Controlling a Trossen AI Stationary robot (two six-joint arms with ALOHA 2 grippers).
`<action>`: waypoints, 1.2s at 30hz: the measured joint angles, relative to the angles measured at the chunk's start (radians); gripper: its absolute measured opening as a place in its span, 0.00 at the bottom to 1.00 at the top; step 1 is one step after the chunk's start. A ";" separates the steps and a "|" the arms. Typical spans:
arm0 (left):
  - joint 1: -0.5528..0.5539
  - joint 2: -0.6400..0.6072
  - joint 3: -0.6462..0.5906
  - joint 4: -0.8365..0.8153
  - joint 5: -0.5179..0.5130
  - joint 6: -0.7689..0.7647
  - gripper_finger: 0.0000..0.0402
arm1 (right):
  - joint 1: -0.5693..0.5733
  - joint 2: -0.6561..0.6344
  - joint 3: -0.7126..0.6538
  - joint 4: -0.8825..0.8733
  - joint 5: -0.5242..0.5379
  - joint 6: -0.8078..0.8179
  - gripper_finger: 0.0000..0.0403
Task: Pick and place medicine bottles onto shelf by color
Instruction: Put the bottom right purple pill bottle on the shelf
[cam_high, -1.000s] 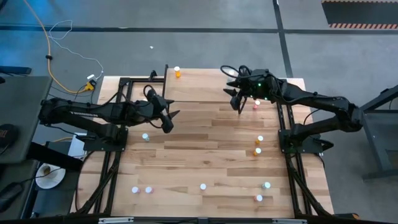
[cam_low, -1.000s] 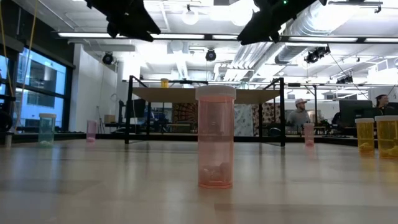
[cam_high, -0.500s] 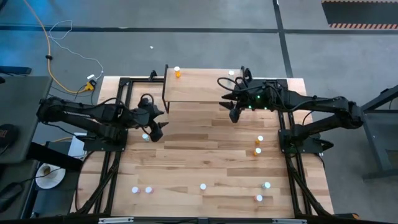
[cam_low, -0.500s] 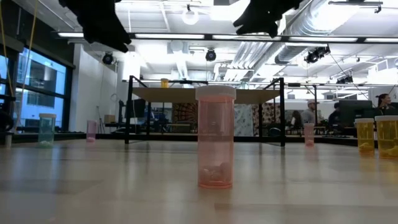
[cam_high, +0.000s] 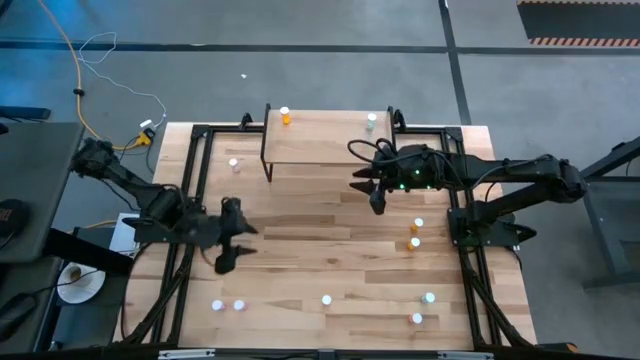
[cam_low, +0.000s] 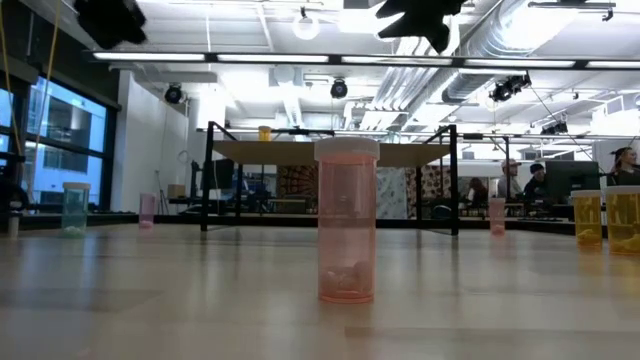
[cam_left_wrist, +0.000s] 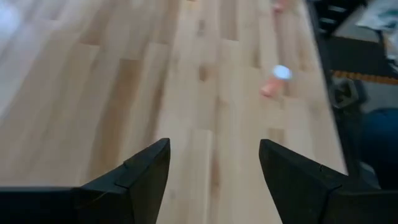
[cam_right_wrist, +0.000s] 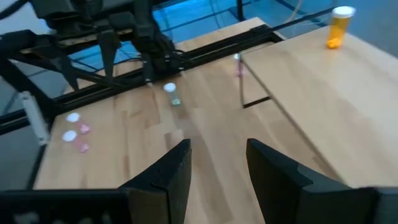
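Left claw (cam_high: 222, 262) hangs wide and empty over the counter (cam_high: 330, 230); two pink bottles (cam_high: 228, 305) stand upright just beyond it toward the near edge, far from the right claw (cam_high: 377, 203).

In the low view we see only dark pieces of both arms, cut off by the top edge. The yellow bottle (cam_low: 624, 218) at the table's right side is clipped by the frame. In the left wrist view the pink bottle (cam_left_wrist: 275, 81) near the table's edge is blurred. From above, the bottles along the near edge (cam_high: 326, 299) are small, but some of their colours still show.
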 joint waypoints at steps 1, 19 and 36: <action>-0.026 0.002 0.000 0.000 -0.010 -0.013 0.59 | 0.009 0.000 0.000 0.003 0.000 0.010 0.36; -0.349 0.175 0.000 0.047 -0.121 -0.164 0.59 | 0.155 0.000 0.000 0.022 0.098 0.039 0.36; -0.455 0.319 0.000 0.089 -0.132 -0.318 0.59 | 0.158 0.001 0.000 0.021 0.101 0.041 0.36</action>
